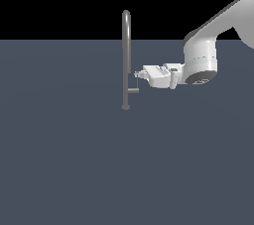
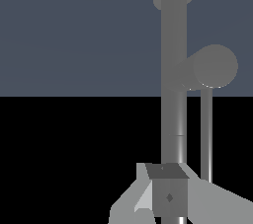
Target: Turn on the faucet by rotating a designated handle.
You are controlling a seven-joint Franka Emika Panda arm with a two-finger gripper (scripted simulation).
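A Franka arm reaches in level from the exterior view's right, its gripper brought right up to the faucet, a slim grey pipe with a hooked top standing on a small round foot on the flat slate-blue floor. The approach is sideways, not from above, evidently because the handle juts from the pipe's side, a short stub ending in a thin lever, and a level wrist lets the fingers push it around the pipe.

In the exterior view the handle sits just below and ahead of the fingertips, between gripper and pipe; whether they touch cannot be told. The wrist view looks along the pipe, with the handle's round stub end just beside it and the thin lever running parallel to it. One finger pad crosses the pipe in the foreground.

The pictures do not settle whether the fingers are spread or closed, and nothing appears clasped between them. By that reading the turn has not yet been made.
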